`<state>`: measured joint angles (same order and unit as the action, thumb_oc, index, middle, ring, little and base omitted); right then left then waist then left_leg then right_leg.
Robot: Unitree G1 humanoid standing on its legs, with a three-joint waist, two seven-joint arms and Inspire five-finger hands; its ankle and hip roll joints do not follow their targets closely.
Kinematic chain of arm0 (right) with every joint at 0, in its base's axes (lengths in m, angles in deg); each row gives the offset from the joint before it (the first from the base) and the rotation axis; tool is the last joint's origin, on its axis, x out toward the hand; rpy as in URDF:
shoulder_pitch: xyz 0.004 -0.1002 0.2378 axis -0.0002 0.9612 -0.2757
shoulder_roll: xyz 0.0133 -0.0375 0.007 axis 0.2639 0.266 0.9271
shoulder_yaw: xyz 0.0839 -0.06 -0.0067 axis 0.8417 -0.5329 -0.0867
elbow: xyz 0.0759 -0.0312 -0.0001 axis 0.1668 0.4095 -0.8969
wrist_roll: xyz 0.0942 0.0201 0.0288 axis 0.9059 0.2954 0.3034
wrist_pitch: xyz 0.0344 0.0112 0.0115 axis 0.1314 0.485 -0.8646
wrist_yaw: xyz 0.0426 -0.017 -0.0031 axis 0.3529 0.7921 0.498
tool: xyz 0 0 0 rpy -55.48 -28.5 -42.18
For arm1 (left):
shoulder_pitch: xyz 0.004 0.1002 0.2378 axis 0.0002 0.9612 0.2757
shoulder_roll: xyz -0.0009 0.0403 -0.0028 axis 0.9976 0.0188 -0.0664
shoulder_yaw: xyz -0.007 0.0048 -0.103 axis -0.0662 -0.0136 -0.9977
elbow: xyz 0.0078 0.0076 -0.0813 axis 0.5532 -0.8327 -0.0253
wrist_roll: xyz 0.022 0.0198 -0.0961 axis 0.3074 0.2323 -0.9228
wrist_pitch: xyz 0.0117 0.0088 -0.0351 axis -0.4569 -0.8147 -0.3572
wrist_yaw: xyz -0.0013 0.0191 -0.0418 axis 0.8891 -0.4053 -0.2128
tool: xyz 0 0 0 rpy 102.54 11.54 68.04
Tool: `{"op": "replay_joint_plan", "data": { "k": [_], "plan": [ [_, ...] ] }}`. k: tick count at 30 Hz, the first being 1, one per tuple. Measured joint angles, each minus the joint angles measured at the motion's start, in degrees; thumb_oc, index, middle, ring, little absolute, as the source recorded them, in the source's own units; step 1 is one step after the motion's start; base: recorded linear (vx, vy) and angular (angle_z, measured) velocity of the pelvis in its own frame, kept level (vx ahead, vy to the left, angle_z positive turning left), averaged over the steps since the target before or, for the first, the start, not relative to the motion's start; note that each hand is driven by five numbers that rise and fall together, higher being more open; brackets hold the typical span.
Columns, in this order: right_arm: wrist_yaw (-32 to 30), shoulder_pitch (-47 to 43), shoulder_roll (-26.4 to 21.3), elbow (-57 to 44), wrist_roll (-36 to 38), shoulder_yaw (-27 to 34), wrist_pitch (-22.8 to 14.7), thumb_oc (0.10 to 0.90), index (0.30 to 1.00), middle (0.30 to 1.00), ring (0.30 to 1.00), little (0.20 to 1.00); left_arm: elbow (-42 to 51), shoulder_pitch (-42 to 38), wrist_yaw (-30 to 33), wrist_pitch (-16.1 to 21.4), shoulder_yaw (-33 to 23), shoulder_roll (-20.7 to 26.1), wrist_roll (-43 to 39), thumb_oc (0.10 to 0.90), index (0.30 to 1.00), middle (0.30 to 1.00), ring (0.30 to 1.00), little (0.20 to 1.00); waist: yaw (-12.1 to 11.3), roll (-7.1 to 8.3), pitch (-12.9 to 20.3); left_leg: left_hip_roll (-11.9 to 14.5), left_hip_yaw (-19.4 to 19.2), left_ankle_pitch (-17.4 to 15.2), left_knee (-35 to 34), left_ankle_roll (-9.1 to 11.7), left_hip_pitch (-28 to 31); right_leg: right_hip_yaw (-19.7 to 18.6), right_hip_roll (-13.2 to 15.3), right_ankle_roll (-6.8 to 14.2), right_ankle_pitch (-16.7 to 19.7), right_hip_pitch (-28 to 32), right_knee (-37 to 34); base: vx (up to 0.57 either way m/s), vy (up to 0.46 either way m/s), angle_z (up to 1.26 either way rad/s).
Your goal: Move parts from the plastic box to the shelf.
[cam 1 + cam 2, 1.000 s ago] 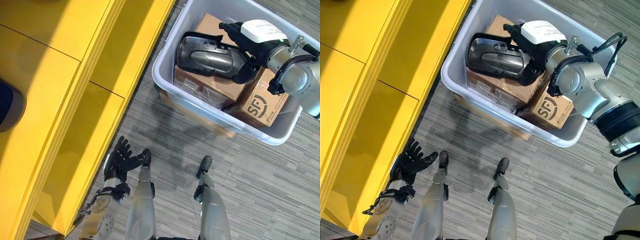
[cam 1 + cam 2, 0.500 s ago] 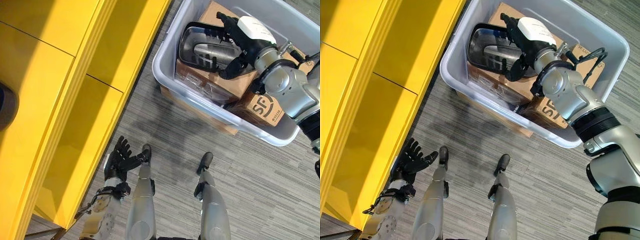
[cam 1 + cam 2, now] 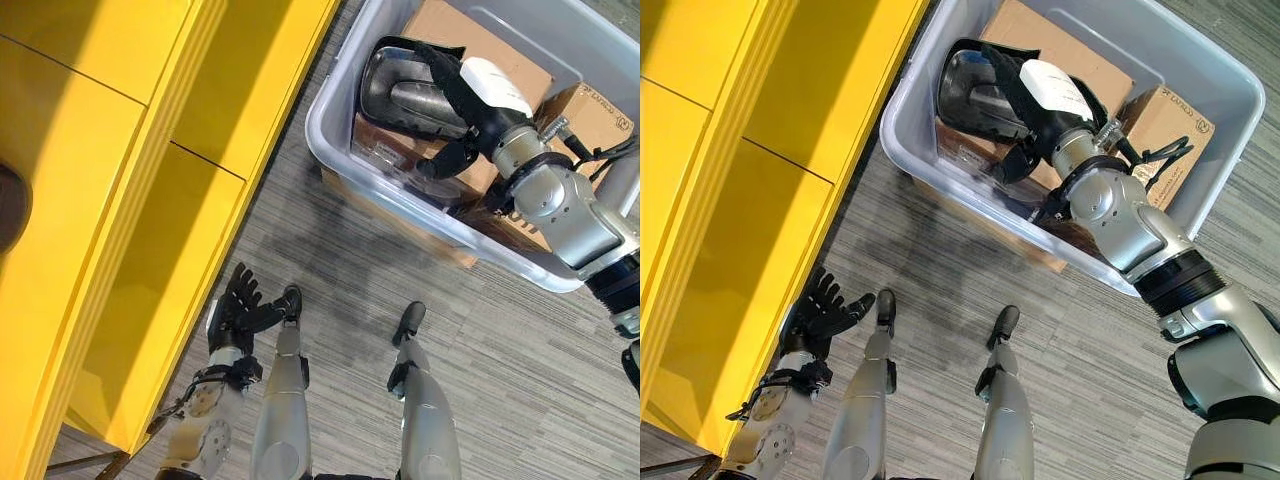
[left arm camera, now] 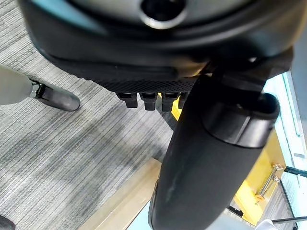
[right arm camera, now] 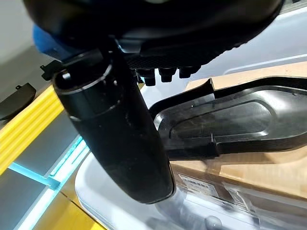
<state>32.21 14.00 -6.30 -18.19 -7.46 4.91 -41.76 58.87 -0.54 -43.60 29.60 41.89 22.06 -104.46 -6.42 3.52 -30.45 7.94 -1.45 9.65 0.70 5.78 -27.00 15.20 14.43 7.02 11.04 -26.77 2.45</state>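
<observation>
Shelf (image 3: 120, 200), bright yellow and the biggest thing before me, runs along my left side above grey striped carpet (image 3: 330, 250). Ahead and to my right a pale grey plastic box (image 3: 345, 130) sits on a cardboard box, just beside the shelf's edge. Inside it lie brown cardboard boxes (image 3: 1060, 45), one flat across the middle and a smaller one (image 3: 1170, 115) tucked into the far right corner. On top of the flat carton rests the part I am after, a glossy black moulded shell (image 3: 400, 85) with a raised rim, still inside the plastic box. My right hand (image 3: 470, 95), dark with a white cover on its back, lies over the shell's right end, fingers stretched straight across the top and thumb hanging below its near edge; I cannot tell whether they actually grip it. My left hand (image 3: 238, 315) hangs low by my side next to the shelf's front, fingers spread apart, holding nothing.
</observation>
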Motion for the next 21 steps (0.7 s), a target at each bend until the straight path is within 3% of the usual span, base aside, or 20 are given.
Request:
{"op": "replay_joint_plan", "data": {
  "k": [6,16,21],
  "plan": [
    [-0.44,-0.02,-0.04,0.0,-2.19,0.54,-0.01,0.9,1.0,1.0,1.0,1.0,0.11,0.02,0.01,0.0,0.01,-0.01,0.05,0.9,1.0,1.0,1.0,1.0,-0.03,0.01,0.0,0.02,0.17,0.0,0.0,0.0,-0.58,0.18,0.0,-0.03,-0.24,-0.45,0.04,-0.01,0.0,0.0],
    [-3.04,-3.3,1.77,1.56,-6.23,0.52,0.16,0.9,1.0,1.0,1.0,1.0,1.08,0.05,0.37,0.06,0.04,0.06,0.04,0.9,1.0,1.0,1.0,1.0,-0.19,0.05,-0.03,0.0,0.18,0.18,2.01,0.22,-7.45,-0.45,0.56,-0.32,-1.13,-8.3,4.02,0.0,-0.002,0.0],
    [-3.38,-3.27,1.81,1.56,-6.62,0.61,0.65,0.9,1.0,1.0,1.0,1.0,1.12,0.04,0.48,0.24,0.04,0.08,0.04,0.9,1.0,1.0,1.0,1.0,-0.19,0.04,-0.03,-0.08,0.33,0.06,2.0,0.05,-8.28,-0.37,0.79,-0.27,-1.87,-9.46,4.95,0.0,0.0,0.0]
  ]
}}
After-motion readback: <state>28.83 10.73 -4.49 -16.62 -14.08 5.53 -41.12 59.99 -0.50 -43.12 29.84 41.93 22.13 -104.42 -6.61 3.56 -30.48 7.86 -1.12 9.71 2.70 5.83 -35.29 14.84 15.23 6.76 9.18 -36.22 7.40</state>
